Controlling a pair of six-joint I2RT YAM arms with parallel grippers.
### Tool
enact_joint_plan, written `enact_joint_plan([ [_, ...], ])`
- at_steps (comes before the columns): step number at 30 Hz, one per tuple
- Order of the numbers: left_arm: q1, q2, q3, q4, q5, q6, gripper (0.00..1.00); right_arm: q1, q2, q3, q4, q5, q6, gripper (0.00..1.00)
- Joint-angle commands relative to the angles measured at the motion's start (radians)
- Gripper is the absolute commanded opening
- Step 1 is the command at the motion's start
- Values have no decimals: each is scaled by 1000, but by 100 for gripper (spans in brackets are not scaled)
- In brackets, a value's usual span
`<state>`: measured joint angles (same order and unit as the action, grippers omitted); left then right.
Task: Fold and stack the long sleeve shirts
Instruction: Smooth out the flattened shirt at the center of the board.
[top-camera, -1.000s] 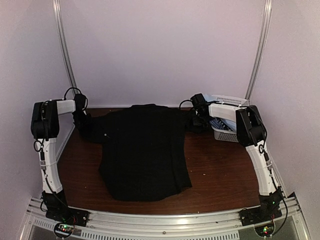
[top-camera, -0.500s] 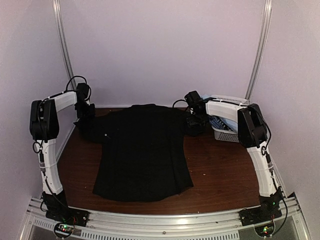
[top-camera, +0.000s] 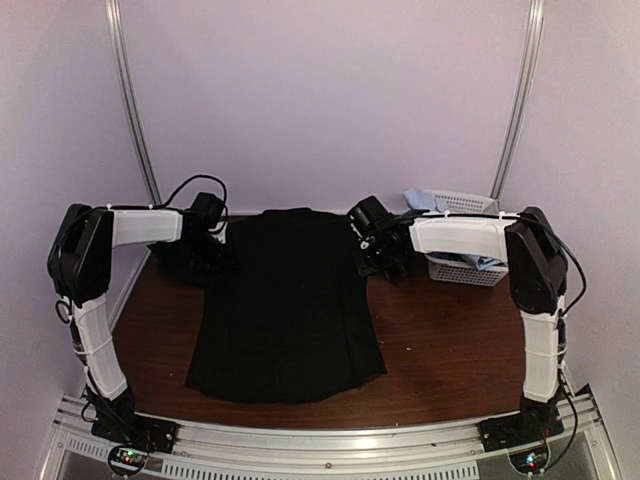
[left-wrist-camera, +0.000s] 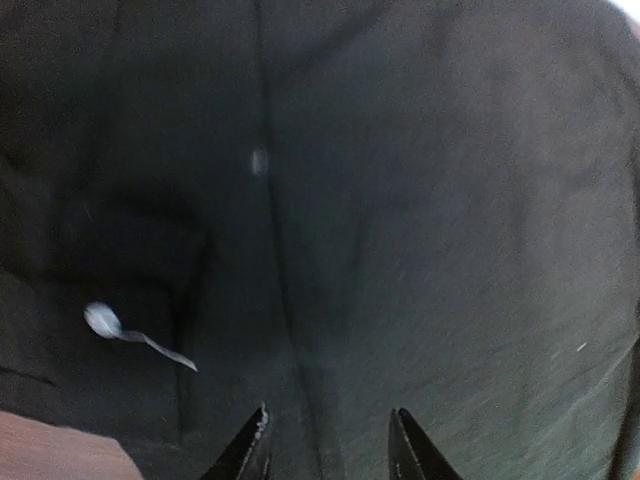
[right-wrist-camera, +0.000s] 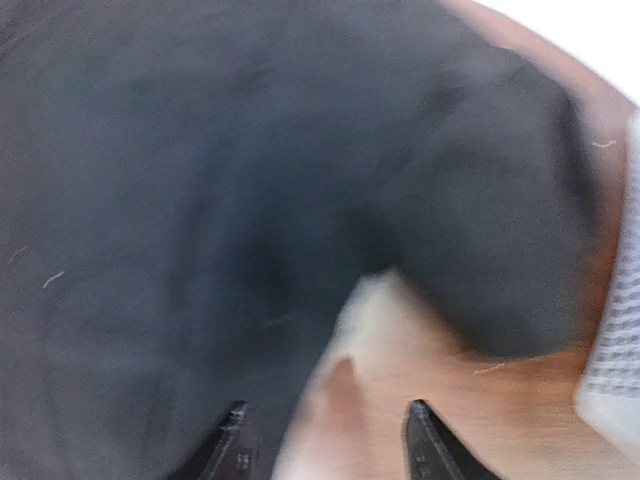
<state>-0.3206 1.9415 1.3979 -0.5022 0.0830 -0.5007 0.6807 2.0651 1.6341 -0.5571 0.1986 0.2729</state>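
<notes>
- The black shirt (top-camera: 285, 310) lies spread flat on the brown worktop (top-camera: 440, 340), filling the middle of the top view. Its bottom edge is nearest the arm bases and its neck end is at the far side.
- It looks like thin, limp, light cloth. I judge it will sag and crease wherever it is lifted, and it will drag across the wood rather than slide as one piece.
- The best holds are probably doubled edges, such as the shoulder seams, cuffs or hem corners. A pinch in the open middle would only raise a peak.
- The left tool (left-wrist-camera: 330, 445) hangs over the shirt's shoulder at the centre left of the top view. Its fingers are spread and nothing is between them.
- A small pale button (left-wrist-camera: 100, 320) with a loose thread shows at the lower left of the left wrist view.
- The right tool (right-wrist-camera: 325, 445) is likewise released. It sits above the shirt's other edge, where bare wood shows.
- The cloth bunched dark beside each tool may be the sleeves, but I cannot tell.
- At the upper right stands a white basket (top-camera: 470, 270) with a pale blue shirt (top-camera: 418, 200) spilling over its rim.
- No brand, label or writing can be read anywhere.
</notes>
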Motion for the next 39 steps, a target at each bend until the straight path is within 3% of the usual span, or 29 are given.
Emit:
enact_joint_plan([
  [1, -3, -33, -128, 112, 43, -56, 40, 87, -19, -90, 91, -118, 69, 45],
  [7, -3, -72, -264, 139, 5, -57, 40, 115, -2, -227, 175, -190, 113, 35],
  [23, 6, -102, -337, 126, -59, -47, 40, 96, -85, -519, 223, -87, 163, 35],
  [33, 8, -144, -351, 116, -45, -44, 40, 105, -167, -560, 214, -92, 196, 36],
  [39, 8, -201, -318, 76, -55, -38, 41, 114, -241, -514, 185, -71, 206, 42],
])
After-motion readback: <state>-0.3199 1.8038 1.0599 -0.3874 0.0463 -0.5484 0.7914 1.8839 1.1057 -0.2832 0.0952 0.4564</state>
